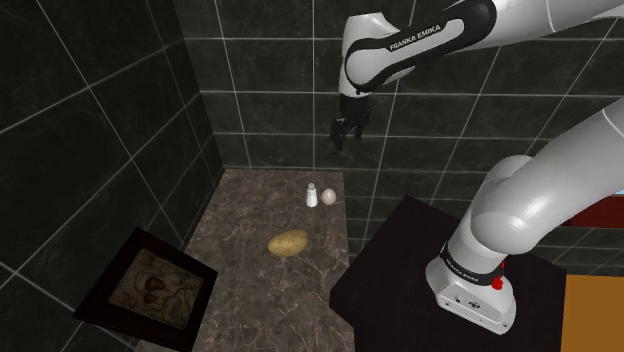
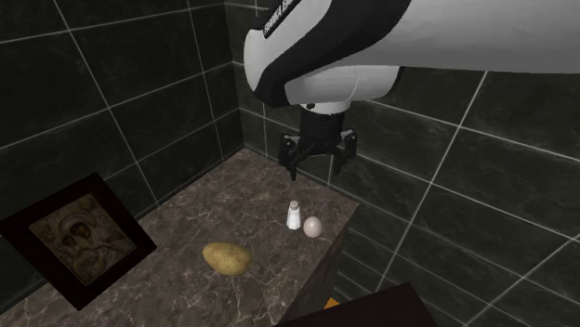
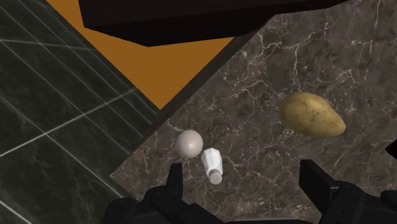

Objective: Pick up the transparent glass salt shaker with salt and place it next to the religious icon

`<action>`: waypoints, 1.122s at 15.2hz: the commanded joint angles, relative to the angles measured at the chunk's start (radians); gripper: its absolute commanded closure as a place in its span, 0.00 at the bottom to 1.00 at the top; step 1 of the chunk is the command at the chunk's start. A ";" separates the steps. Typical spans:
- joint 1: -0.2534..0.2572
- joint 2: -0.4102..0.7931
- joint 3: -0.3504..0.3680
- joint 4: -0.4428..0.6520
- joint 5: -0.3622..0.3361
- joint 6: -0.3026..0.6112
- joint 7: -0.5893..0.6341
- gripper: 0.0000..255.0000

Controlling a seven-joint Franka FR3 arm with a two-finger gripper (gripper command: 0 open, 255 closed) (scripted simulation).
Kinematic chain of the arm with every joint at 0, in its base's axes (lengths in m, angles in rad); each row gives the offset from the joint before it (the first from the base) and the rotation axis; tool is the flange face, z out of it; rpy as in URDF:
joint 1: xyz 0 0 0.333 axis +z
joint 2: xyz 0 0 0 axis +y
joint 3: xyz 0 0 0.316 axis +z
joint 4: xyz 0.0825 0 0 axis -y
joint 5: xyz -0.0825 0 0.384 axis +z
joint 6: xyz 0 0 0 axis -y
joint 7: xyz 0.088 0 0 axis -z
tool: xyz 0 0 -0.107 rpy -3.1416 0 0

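Observation:
A small white salt shaker (image 1: 311, 195) (image 2: 294, 215) (image 3: 212, 165) stands upright near the far end of the dark marble counter (image 1: 250, 215), touching or nearly touching a pale egg (image 1: 328, 197) (image 2: 311, 226) (image 3: 189, 143). The religious icon (image 1: 150, 290) (image 2: 78, 236), a dark-framed brownish picture, leans at the counter's near end. My black gripper (image 1: 345, 133) (image 2: 316, 160) (image 3: 245, 181) hangs open well above the shaker, fingers apart and holding nothing. In the wrist view the shaker lies just inside one fingertip.
A yellow-brown potato (image 1: 288, 242) (image 2: 227, 257) (image 3: 312, 114) lies mid-counter between shaker and icon. Dark tiled walls (image 1: 120, 110) close in the counter's far end and one long side. The black stand (image 1: 440, 290) sits beside the counter, with orange floor (image 3: 153, 63) below.

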 commanded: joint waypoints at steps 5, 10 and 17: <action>0.014 0.226 -0.014 0.018 0.032 0.216 -0.027 0.00; 0.022 0.425 -0.018 0.080 0.079 0.356 -0.065 0.00; 0.011 0.709 0.004 0.226 0.159 0.499 -0.124 0.00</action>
